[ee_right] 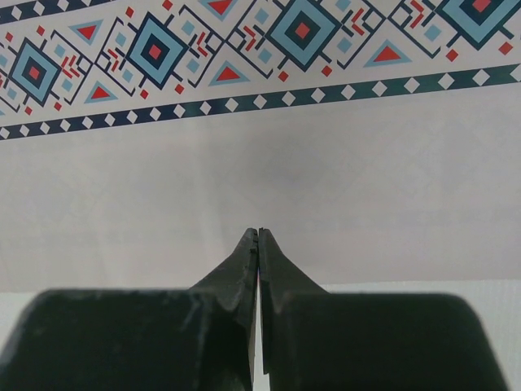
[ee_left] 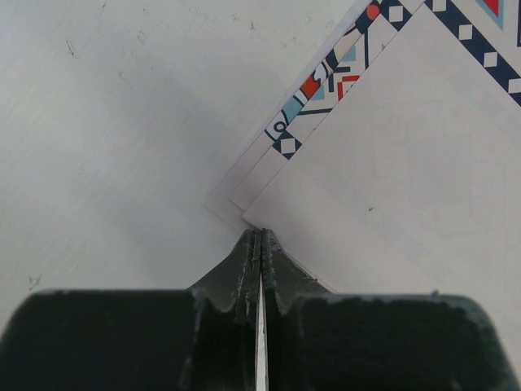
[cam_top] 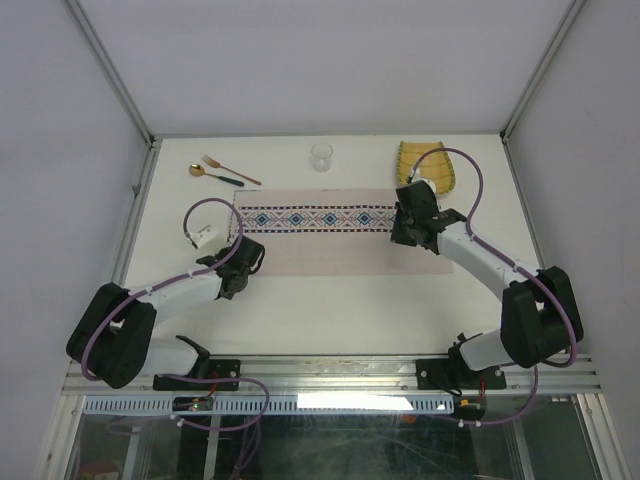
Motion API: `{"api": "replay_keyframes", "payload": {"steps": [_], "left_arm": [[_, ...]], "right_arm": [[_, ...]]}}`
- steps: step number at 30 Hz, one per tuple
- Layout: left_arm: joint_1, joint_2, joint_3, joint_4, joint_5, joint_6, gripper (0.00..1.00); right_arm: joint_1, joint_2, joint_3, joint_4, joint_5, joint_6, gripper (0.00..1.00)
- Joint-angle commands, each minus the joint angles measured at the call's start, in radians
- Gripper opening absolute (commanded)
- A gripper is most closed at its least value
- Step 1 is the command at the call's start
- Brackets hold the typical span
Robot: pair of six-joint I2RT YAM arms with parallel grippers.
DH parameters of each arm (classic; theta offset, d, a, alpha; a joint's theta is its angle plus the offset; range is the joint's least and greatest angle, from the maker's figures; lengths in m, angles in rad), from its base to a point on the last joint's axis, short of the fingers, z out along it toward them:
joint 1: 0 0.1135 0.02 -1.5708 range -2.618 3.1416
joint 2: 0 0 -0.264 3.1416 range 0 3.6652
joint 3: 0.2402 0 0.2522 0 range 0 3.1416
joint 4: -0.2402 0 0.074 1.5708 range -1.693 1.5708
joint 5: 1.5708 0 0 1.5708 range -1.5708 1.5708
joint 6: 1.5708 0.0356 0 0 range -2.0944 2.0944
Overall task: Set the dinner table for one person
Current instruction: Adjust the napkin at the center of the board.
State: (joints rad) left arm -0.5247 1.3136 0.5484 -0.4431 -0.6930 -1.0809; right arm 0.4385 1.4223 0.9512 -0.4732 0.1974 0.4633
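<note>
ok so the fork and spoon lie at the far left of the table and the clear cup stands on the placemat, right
Not quite. The clear cup is off the placemat: it stands on the bare table just beyond the mat's far edge, as the top external view shows. The fork and spoon do lie at the far left.

Robot lab enclosure: white panel walls (cam_top: 300, 60), aluminium frame (cam_top: 108, 70), bench-bolted arms (cam_top: 180, 290).

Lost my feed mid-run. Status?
Left gripper shut at placemat corner. Right gripper shut at placemat right end. Dinner table: fork, spoon, glass at far edge, unplaced. Nothing in the way seen.
</note>
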Motion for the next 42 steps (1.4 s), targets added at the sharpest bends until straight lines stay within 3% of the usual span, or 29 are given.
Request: {"api": "replay_keyframes", "payload": {"steps": [1,24,30,37,40,42], "left_arm": [[-0.005,0.020,0.034,0.061,-0.034,0.010,0.00],[-0.003,0.018,0.055,0.051,-0.025,0.031,0.00],[-0.005,-0.145,0.056,-0.097,-0.081,-0.019,0.00],[-0.004,-0.340,0.106,-0.175,-0.139,0.030,0.00],[-0.005,-0.371,0.122,-0.179,-0.168,0.059,0.12],[-0.004,-0.381,0.131,-0.179,-0.181,0.070,0.37]], "right_arm": [[0.002,0.003,0.030,0.021,0.020,-0.017,0.00],[0.002,0.009,0.038,0.018,0.018,-0.018,0.00],[0.002,0.003,0.039,0.012,0.018,-0.021,0.00],[0.002,-0.029,0.060,-0.008,0.017,-0.020,0.00],[0.002,-0.062,0.070,-0.021,0.028,-0.029,0.00],[0.002,-0.097,0.074,-0.025,0.035,-0.039,0.00]]}}
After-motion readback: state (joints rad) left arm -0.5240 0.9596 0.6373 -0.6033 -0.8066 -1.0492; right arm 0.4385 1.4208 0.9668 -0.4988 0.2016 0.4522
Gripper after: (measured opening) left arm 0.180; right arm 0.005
